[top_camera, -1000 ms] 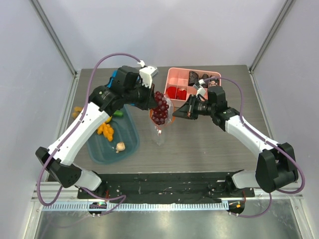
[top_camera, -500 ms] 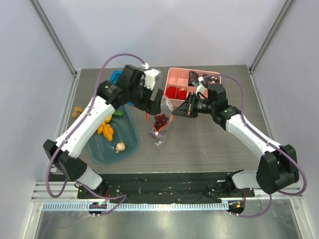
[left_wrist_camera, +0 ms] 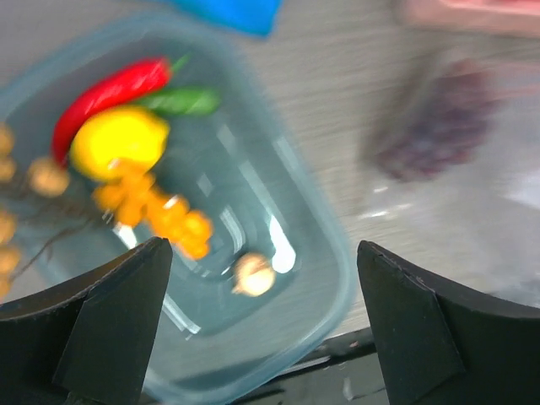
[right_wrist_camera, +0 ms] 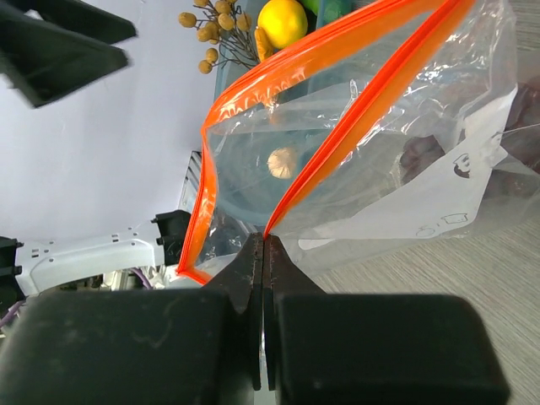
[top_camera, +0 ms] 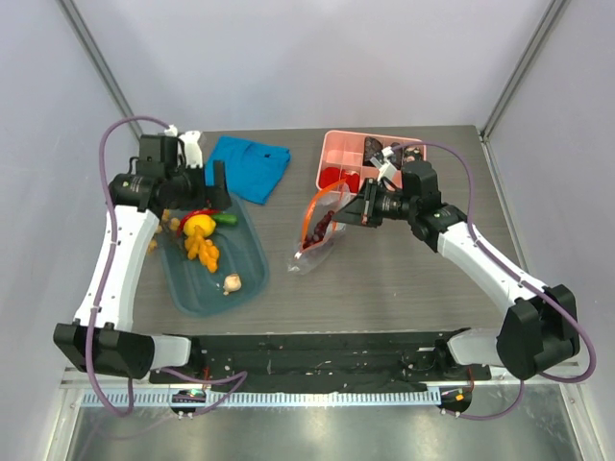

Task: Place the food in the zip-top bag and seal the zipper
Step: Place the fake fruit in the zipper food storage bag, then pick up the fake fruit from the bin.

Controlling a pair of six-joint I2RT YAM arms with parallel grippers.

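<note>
Between the teal tub (top_camera: pixel 258 279) and the pink divided box (top_camera: pixel 330 154), the zip-top bag (top_camera: pixel 306 257) leans with its bottom on the table (top_camera: pixel 404 288) and its mouth gaping toward the far left; the right gripper (top_camera: pixel 354 213) is pinched tight on the zipper (top_camera: pixel 309 205) at the mouth's right end, its fingers pressed together in the wrist view; the grape bunch (top_camera: pixel 318 229) lies inside the bag. Only a narrow strip of table separates the bag from the tub's right rim, and the bag's top edge sits near the box's near-left corner; bare wood runs wide along the near side and to the right. The left gripper (top_camera: pixel 217 182) hangs over the tub's far end, jaws spread wide and holding nothing; under it lie the red chili (left_wrist_camera: pixel 110 89), yellow pepper (left_wrist_camera: pixel 122 143), green vegetable (left_wrist_camera: pixel 181 101), orange pieces (left_wrist_camera: pixel 156 211) and garlic bulb (left_wrist_camera: pixel 253 274). A second ago the grapes were above the bag's mouth at that gripper; since then it has swung left, uncovering the blue cloth (top_camera: pixel 248 158).
</note>
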